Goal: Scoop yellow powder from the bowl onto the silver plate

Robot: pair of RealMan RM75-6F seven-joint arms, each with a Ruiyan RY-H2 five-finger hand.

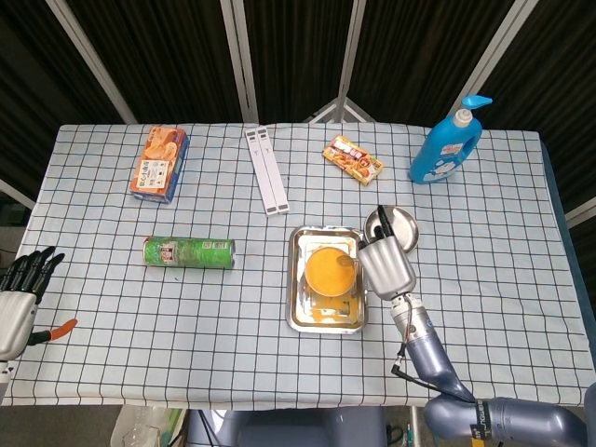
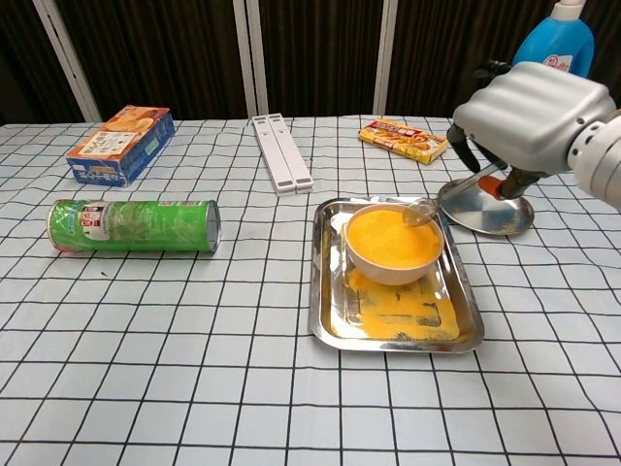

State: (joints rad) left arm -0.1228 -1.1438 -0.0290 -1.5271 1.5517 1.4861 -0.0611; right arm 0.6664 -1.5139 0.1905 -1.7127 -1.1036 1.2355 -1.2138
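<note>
A white bowl point(image 2: 393, 248) heaped with yellow powder point(image 1: 330, 270) stands in a steel tray point(image 2: 335, 311) with powder spilled on its floor. The round silver plate point(image 2: 485, 212) lies just right of the tray; in the head view my right hand point(image 1: 386, 266) covers part of that plate point(image 1: 402, 223). In the chest view this right hand point(image 2: 532, 118) grips a metal spoon point(image 2: 423, 211) by the handle, its tip at the bowl's right rim, just above the powder. My left hand point(image 1: 19, 296) sits at the table's left edge, fingers apart, holding nothing.
A green snack can point(image 2: 131, 225) lies on its side left of the tray. Along the back are an orange-and-blue box point(image 2: 121, 144), a white bar point(image 2: 281, 153), a snack packet point(image 2: 403, 139) and a blue bottle point(image 2: 553, 58).
</note>
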